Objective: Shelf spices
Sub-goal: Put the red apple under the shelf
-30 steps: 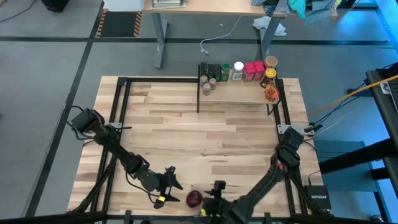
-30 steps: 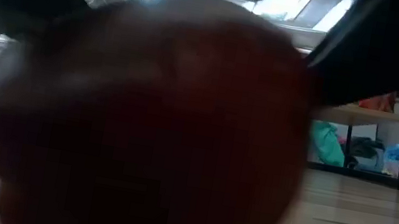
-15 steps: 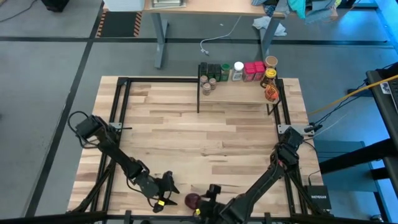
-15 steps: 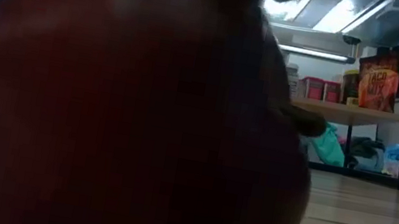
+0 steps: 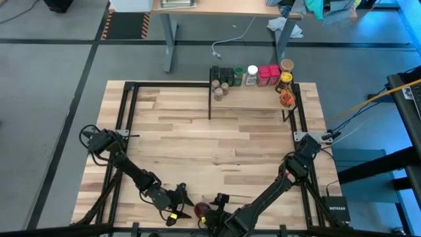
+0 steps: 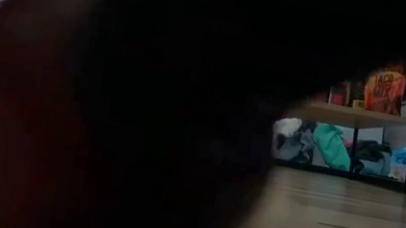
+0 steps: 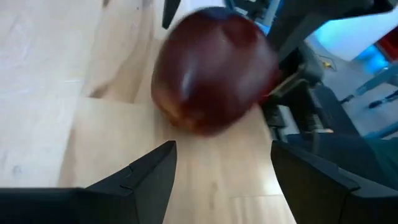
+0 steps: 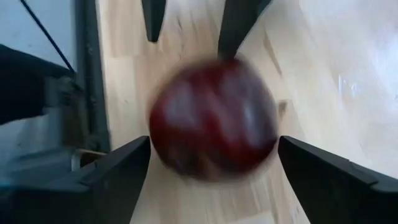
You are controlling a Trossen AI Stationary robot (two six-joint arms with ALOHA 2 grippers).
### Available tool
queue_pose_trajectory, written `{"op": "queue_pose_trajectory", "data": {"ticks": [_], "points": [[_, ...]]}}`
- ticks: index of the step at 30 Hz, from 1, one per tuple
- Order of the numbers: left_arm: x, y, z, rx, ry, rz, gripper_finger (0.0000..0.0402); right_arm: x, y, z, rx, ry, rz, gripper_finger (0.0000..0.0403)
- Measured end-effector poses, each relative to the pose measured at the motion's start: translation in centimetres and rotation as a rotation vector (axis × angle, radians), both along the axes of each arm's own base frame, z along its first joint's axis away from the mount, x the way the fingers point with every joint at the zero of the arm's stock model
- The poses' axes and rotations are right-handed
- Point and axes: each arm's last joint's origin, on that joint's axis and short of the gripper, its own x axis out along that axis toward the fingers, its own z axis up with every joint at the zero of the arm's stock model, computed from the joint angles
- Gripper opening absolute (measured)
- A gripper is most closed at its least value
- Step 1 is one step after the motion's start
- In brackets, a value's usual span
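From above, a round, glossy dark-red apple sat at the pale plank tabletop's near edge, between the left gripper and right gripper. The spices stood on the light-wood shelf at the far side.

The low view was mostly blocked by that red shape.

In the left wrist view, spread fingers flanked it, not touching.

The right wrist view showed fingers parted around it.
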Motion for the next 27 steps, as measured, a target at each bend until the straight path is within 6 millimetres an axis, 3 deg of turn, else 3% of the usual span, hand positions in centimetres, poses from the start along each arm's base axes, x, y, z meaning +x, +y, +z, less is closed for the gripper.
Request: {"op": "queue_pose_trajectory", "data": {"ticks": [6, 16, 27], "points": [[0.2, 0.0, 0.3, -0.009, -0.005, 0.007, 0.0255, 0.0, -0.1, -0.6, -0.030, -0.016, -0.016, 0.0349], [0.2, 0.1, 2.7, -0.022, -0.066, -0.012, 0.0255, 0.3, -0.3, -0.6, -0.037, -0.036, -0.030, 0.0335], [0.0, 0.4, 1.3, 0.003, 0.028, 0.042, 0.0255, 0.9, -0.3, -0.3, -0.061, -0.123, -0.050, 0.0335]]}}
